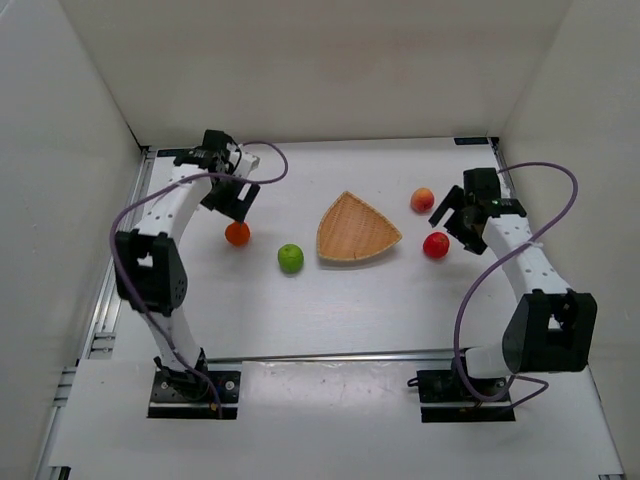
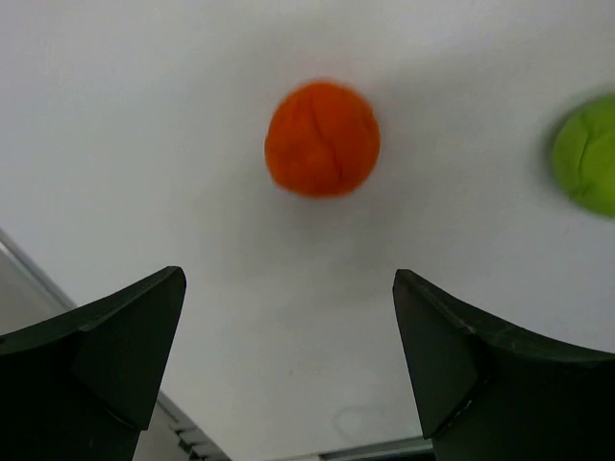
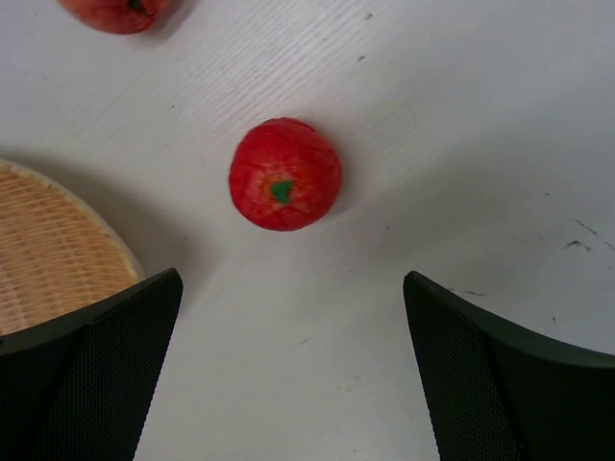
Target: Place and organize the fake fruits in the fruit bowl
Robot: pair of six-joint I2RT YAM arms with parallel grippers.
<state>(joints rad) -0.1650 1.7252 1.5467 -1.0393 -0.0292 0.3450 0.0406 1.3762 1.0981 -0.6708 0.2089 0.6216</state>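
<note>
The tan woven fruit bowl (image 1: 358, 230) lies empty mid-table; its rim (image 3: 58, 259) shows in the right wrist view. Left of it sit the orange (image 1: 237, 234) (image 2: 322, 139) and the green apple (image 1: 290, 258) (image 2: 588, 154). Right of it sit the peach-coloured fruit (image 1: 422, 200) (image 3: 117, 12) and the red apple (image 1: 436, 245) (image 3: 285, 174). My left gripper (image 1: 236, 203) (image 2: 288, 288) hovers open just behind the orange, nothing between its fingers. Beside the red apple my right gripper (image 1: 452, 222) (image 3: 293, 293) hangs open, also empty.
White walls close in the table on the left, back and right. A metal rail (image 1: 115, 270) runs along the left edge and a bar (image 1: 330, 355) crosses the near side by the arm bases.
</note>
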